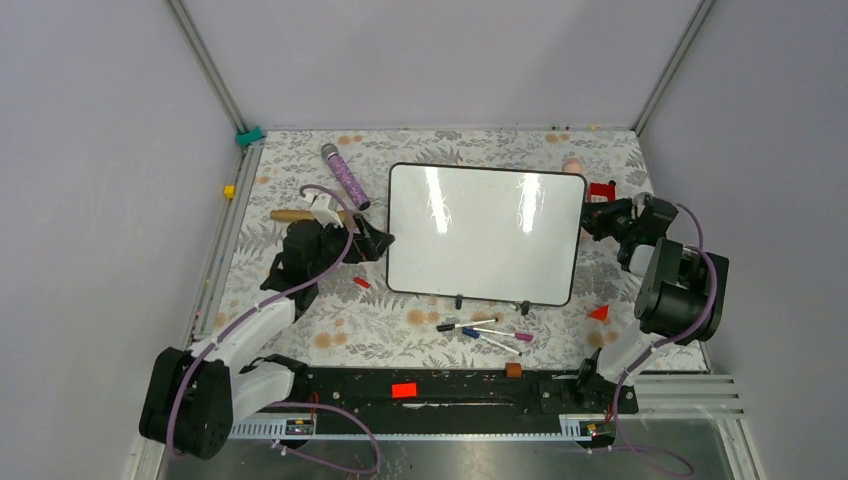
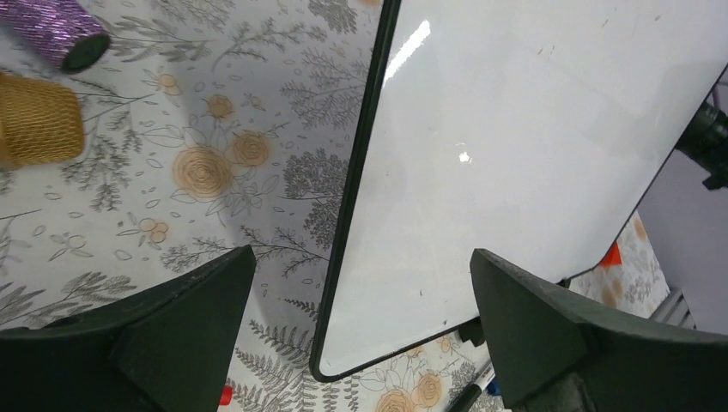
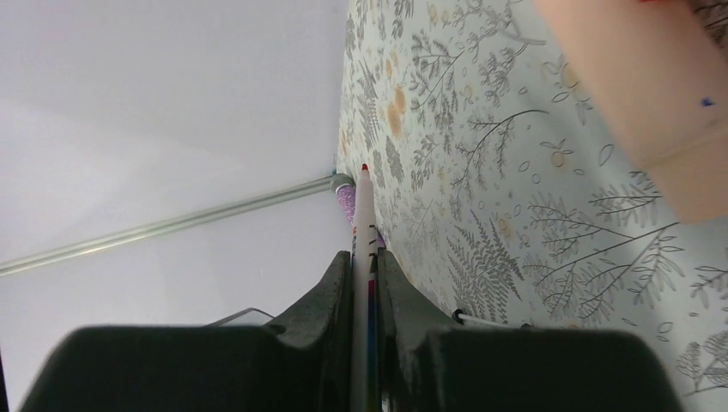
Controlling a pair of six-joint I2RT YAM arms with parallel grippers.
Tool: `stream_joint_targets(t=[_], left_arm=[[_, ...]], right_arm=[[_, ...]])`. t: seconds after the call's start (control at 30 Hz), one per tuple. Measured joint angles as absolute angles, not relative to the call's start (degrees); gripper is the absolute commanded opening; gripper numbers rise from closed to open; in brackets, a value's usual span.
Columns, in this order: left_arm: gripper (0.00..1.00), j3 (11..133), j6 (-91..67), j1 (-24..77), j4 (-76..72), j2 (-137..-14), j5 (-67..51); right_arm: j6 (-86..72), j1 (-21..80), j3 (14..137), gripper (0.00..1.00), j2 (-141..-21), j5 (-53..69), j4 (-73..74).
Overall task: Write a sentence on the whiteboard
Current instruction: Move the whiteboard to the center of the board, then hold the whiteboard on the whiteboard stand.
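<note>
Top view, board: the whiteboard (image 1: 485, 232) is propped up mid-table above a floral cloth (image 1: 300, 300), and it is showing no sentence yet.
Top view, arms: the left gripper (image 1: 372, 240) is sitting at the board's left edge, and the right gripper (image 1: 595, 218) just off its right edge.
Left wrist: the jaws are standing wide apart over the board's left frame, holding nothing.
Right wrist: the jaws are clamping a red-tipped marker (image 3: 364, 206), with no board in view.
Advice: the tip is needing to swing over the board and press lightly.
Room: grey walls are closing in the table.

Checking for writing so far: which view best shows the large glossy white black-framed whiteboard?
The top external view: the whole whiteboard shows there, blank apart from glare. The left wrist view shows only part, three framed edges and two corners, also blank. The right wrist view misses it.
</note>
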State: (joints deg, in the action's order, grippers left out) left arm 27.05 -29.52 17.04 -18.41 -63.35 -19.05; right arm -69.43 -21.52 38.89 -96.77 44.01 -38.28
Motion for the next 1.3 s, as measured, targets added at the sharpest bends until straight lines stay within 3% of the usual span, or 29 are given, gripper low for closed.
stream_joint_targets(t=[0.27,0.7,0.97,1.3], left_arm=[[0.99,29.8,-30.7,16.8,-5.1,-52.7,-10.0],[0.99,45.2,-25.3,11.8,14.5,-50.8,-9.0],[0.99,47.2,-25.2,11.2,16.9,-54.5,-10.2],[0.99,47.3,-29.9,10.8,17.5,-56.9,-16.2]], right_arm=[[-67.5,-24.4,38.8,0.00,-92.3,42.7,-31.4],[-54.2,-28.9,39.2,0.00,-70.8,31.8,-6.8],[-43.5,-28.9,40.8,0.00,-55.5,22.0,10.8],[-33.2,-28.9,43.7,0.00,-46.5,15.8,24.5]])
